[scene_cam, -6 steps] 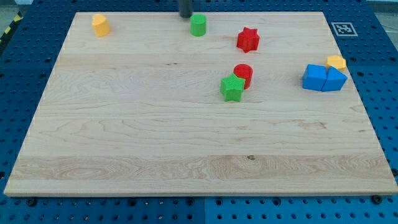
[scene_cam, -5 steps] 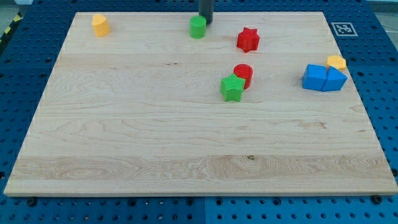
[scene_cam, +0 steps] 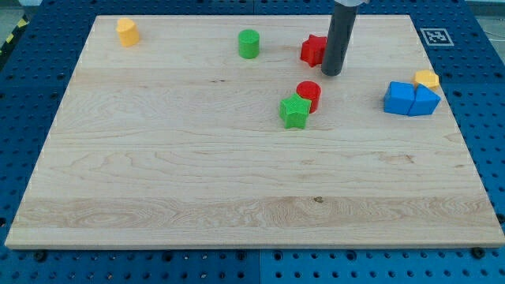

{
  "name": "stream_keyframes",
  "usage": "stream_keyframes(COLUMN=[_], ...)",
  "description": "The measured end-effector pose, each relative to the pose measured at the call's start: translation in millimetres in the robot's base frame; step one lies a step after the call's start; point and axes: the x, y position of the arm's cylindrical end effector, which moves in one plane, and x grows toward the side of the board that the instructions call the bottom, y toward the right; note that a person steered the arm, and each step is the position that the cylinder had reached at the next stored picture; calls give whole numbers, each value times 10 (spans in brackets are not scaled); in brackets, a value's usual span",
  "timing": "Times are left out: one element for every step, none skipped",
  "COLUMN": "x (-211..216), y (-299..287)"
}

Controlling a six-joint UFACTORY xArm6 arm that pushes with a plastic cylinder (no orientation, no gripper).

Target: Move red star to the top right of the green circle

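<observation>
While we scan from the view's left, the yellow block (scene_cam: 127, 31) sits far off at the tabletop's (scene_cam: 158, 189) top corner. The green circle (scene_cam: 249, 43) stands near the top edge. The red star (scene_cam: 312, 50) lies to its right, roughly level with it and well apart. Our tip (scene_cam: 331, 73) rests just beside the star's lower right. We carry no hand, only a bare rod holding nothing. We judge the star needs nudging leftward and slightly up.
</observation>
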Motion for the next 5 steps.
stream_keyframes(x=[-179, -528, -458, -334, -619], y=[-238, -485, -278, 183, 249])
